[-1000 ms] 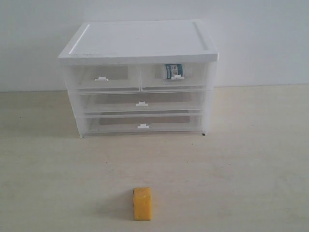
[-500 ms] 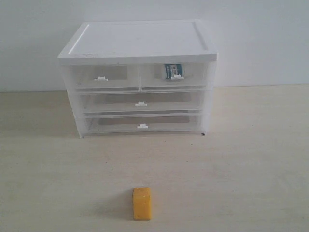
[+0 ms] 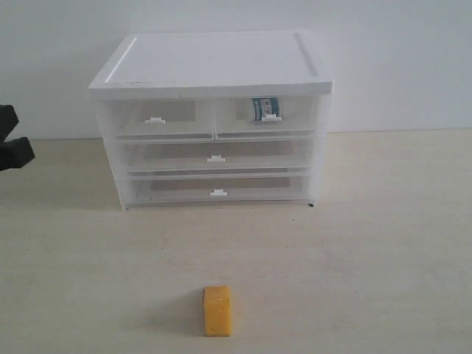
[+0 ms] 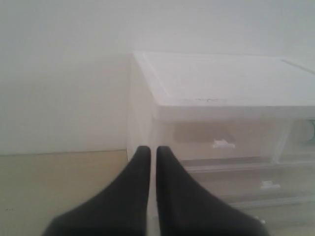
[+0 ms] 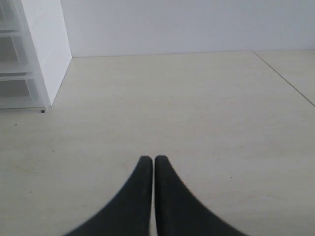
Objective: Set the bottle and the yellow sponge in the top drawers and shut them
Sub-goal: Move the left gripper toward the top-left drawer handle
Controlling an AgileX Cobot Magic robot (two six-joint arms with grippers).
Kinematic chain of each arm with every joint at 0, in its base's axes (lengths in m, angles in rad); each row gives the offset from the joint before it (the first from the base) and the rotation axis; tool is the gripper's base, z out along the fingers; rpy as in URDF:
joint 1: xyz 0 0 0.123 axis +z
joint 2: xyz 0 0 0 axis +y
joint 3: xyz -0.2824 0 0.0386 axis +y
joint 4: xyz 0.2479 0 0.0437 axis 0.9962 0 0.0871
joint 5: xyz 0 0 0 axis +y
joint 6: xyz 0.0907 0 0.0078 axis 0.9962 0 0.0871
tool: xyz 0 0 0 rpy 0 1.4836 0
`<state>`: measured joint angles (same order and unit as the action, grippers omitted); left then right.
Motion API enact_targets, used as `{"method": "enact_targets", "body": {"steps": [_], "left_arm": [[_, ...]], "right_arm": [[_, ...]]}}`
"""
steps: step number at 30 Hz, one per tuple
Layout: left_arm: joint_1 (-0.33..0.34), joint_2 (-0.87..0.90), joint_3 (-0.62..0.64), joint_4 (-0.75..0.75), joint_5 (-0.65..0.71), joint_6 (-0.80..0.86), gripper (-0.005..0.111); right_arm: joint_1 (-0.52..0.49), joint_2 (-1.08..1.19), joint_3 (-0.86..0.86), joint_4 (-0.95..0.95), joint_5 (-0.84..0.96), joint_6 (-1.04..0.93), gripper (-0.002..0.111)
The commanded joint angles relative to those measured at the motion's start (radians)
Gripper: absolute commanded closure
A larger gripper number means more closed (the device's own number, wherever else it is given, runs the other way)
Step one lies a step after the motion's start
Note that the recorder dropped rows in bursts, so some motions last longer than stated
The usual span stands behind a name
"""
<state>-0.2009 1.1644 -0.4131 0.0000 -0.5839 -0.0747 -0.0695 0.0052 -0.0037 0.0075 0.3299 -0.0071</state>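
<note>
Left gripper (image 4: 153,150): jaws closed, empty. Left arm (image 3: 13,144): visible at exterior view's left edge. Right gripper (image 5: 150,159): jaws closed, empty.

Soft, even, slightly blurry light; faint shadow beside the yellow sponge (image 3: 217,310).

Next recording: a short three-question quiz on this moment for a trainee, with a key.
1. True or false: the bottle is inside the right top drawer.
2. Multiple choice: relative to the cabinet, where is the sponge? A) on top of it B) on the table in front of it C) behind it
3. Fill in: the left gripper and the right gripper are both ____ (open or shut).

Key: 1 true; 2 B; 3 shut.
</note>
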Motion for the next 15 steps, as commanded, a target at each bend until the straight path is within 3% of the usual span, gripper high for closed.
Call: {"method": "enact_targets", "body": {"steps": [1,10,15], "left_arm": [[-0.100,0.086,0.003,-0.175,-0.104,0.139,0.102],[-0.314,0.295,0.003,-0.311,-0.371,0.211,0.102],[-0.356,0.400,-0.030,-0.333,-0.395,0.204,0.102]], "right_arm": [[0.002,-0.005,0.004,0.003,-0.009,0.000,0.108],[0.002,-0.005,0.004,0.003,-0.009,0.000,0.108],[0.002,-0.005,0.004,0.003,-0.009,0.000,0.108]]}}
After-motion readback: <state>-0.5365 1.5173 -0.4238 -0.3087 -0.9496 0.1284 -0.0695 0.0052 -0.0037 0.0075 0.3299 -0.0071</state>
